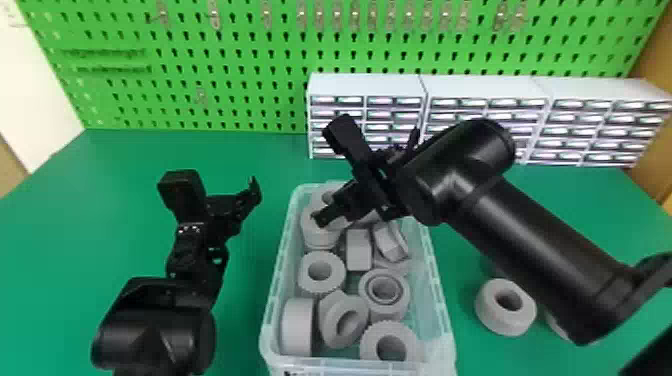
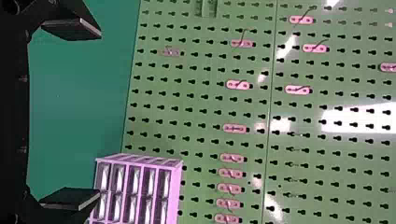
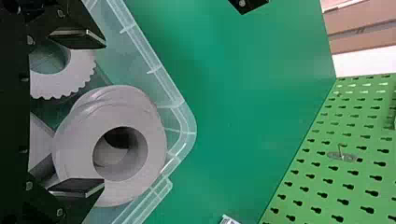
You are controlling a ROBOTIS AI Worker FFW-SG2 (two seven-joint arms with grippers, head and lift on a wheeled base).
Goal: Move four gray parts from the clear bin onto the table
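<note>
Rings and blocks of gray crowd the clear bin (image 1: 276,290), and our coming move turns on the flanged gray part (image 3: 72,154) in its far left corner. Seen from the head, it lies toward seven or eight o'clock from the body of our right hand (image 3: 104,113), close below its fingertips. Its hole faces up, so we judge the long axis roughly upright, and it seems to rest on another part. The right hand is clearly nearer; our left hand (image 2: 99,113) waits off at the bin's ten o'clock, fingers wide apart and empty.

Our right hand is spread wide too, holding nothing. In its wrist view one finger overlaps the part's edge; whether they touch, we cannot tell. We would centre the fingers across the body before closing, lest one pad land on the rim.

On the table (image 1: 240,150), toward four o'clock from the right hand, sits a loose gray ring (image 1: 487,312), with a gray sliver (image 1: 555,326) beside it, partly behind the arm. We judge one part out, probably two.
</note>
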